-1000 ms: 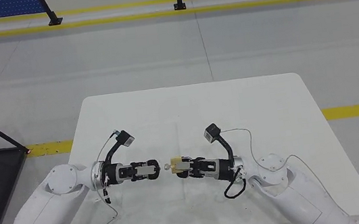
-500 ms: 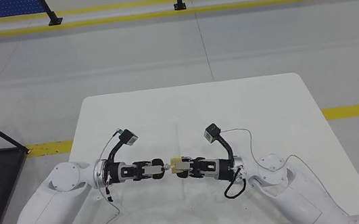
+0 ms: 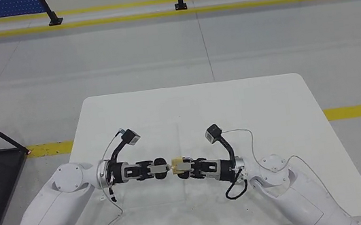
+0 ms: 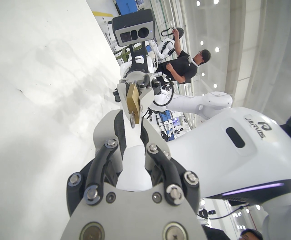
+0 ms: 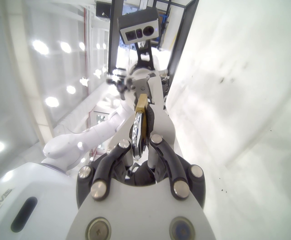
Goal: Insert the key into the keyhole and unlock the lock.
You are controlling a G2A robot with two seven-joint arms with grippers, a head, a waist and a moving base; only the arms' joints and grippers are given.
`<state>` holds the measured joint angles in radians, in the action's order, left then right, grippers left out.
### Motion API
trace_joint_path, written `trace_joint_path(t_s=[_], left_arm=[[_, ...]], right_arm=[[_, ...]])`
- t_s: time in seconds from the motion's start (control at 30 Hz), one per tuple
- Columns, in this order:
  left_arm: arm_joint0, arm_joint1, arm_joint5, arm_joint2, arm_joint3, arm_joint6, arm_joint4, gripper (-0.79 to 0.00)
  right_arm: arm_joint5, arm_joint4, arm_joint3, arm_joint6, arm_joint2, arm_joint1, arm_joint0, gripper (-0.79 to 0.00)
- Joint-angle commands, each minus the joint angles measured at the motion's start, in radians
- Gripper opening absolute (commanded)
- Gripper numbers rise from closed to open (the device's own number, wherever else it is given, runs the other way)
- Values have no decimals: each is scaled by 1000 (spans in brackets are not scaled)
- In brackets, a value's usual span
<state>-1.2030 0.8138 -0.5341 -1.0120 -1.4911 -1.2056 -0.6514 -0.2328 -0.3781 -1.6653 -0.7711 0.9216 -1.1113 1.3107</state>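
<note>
Two grippers are facing each other nose to nose above the near part of a white table (image 3: 248, 103). The right gripper (image 3: 186, 167) is clamping a brass padlock (image 4: 133, 100). It is gripping the silver end that looks like the shackle (image 5: 137, 134), so the brass body is pointing straight toward the other arm. A small silver key (image 4: 132, 120) is sticking out of the padlock's free end, apparently already seated inside it.

The left gripper (image 4: 131, 123) is holding its fingers apart, one on each side of the key's round head. Whether the pads are touching the head cannot be told. The key's long axis is running along the line joining the two wrists, in line with the left gripper's reach. The left gripper is by far the nearer of the two to the key.

Judging from this, the coming move is calling for the left fingers to close on the key head. They would then twist about that shared axis while the right gripper is bracing the padlock.
</note>
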Motion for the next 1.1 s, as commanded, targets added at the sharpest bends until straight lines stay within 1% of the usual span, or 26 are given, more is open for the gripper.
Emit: trace_joint_path(t_s=[0.0,0.03,0.07,0.1,0.33,0.47,0.53,0.63,0.77,1.07], left_arm=[[0,2,2,-2,0,2,3,-631],[-1,2,2,-3,0,4,6,-674],[-2,3,3,-5,-1,7,7,-751],[-2,4,4,-6,-1,9,8,-785],[1,12,18,-6,-7,24,40,-785],[1,15,4,-12,-13,61,104,-785],[-6,17,-10,-12,-24,82,126,-785],[-16,17,-63,-24,-35,125,203,-785],[-42,18,-108,-32,-68,168,267,-785],[-83,13,-152,-69,-95,190,292,-785]], right_arm=[[0,0,0,0,0,0,0,-785],[0,0,0,0,0,0,0,-785],[0,0,0,0,0,0,0,-785],[0,0,0,0,0,0,0,-785],[0,0,0,0,0,0,0,-785],[0,0,0,0,0,0,0,-785],[0,0,0,0,0,0,0,-785],[0,0,0,0,0,0,0,-785],[0,0,0,0,0,0,0,-785],[0,0,0,0,0,0,0,-785]])
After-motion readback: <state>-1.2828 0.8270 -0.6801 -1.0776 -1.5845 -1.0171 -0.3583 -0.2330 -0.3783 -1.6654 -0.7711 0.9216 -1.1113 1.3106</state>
